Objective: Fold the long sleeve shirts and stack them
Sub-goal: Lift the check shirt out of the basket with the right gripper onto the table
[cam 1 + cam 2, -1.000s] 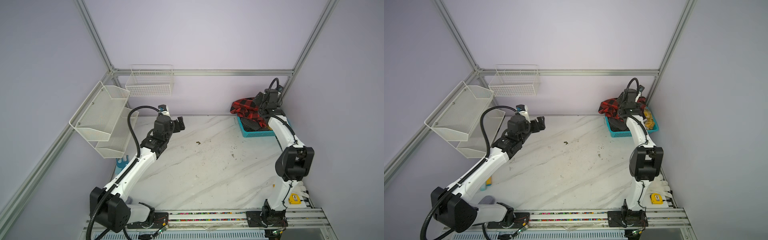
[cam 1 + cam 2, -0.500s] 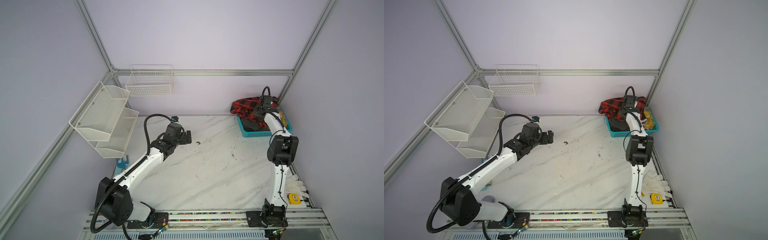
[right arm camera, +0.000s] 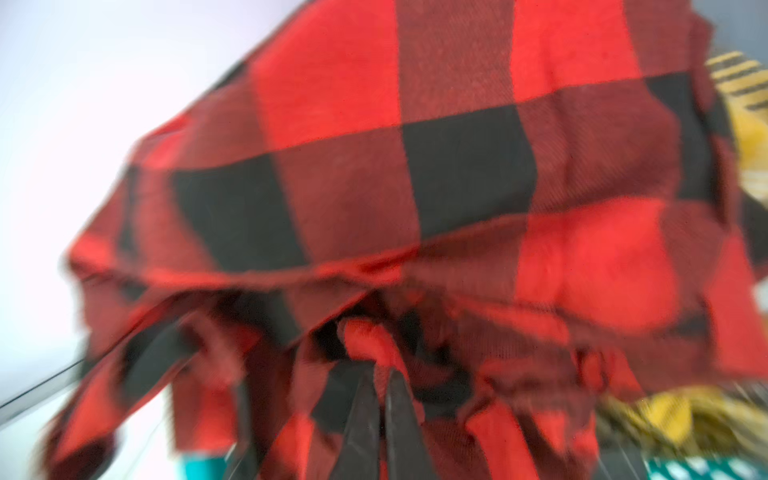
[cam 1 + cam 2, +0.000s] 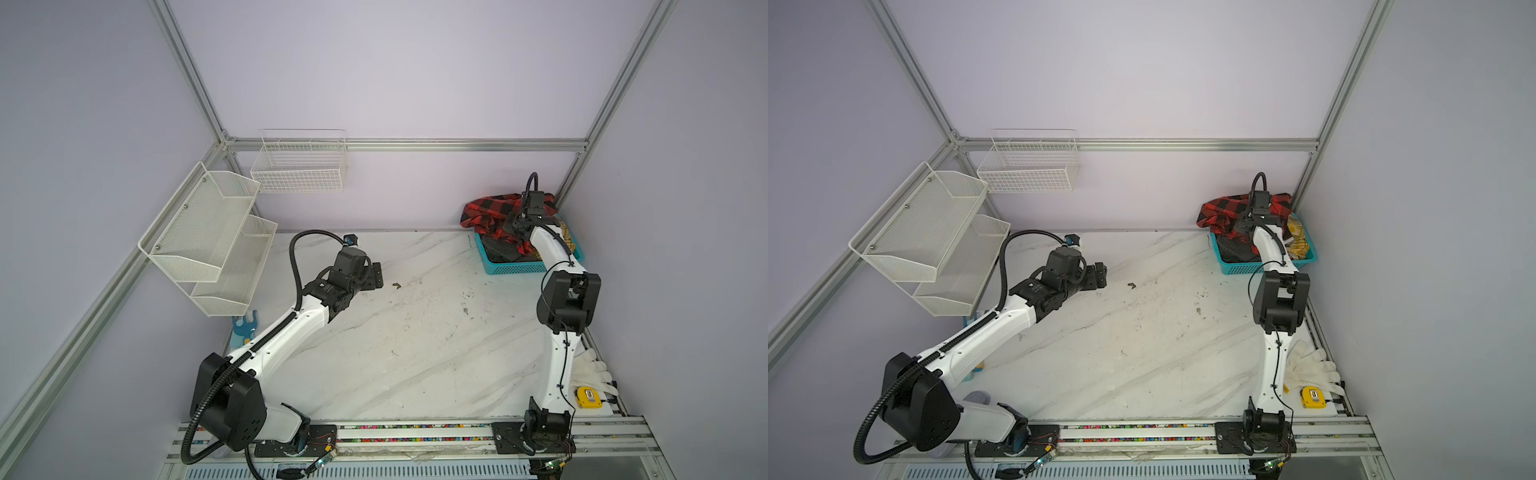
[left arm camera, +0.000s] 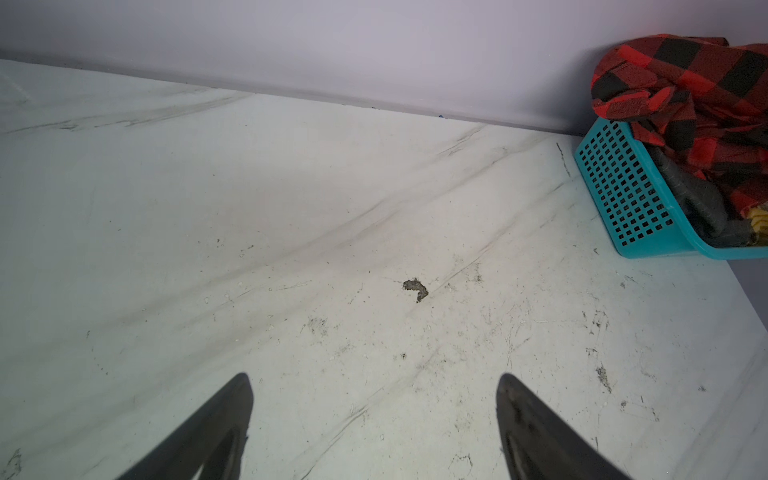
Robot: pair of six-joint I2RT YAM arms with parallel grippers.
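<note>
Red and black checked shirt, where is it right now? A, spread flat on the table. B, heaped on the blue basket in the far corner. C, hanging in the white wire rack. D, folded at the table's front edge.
B: the red and black checked shirt sits bunched on top of the blue basket in the far right corner.

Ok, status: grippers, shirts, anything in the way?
Left gripper open, hovering over the table. Right gripper shut on the red-and-black shirt, heaped over the teal basket. Small debris speck mid-table.
</note>
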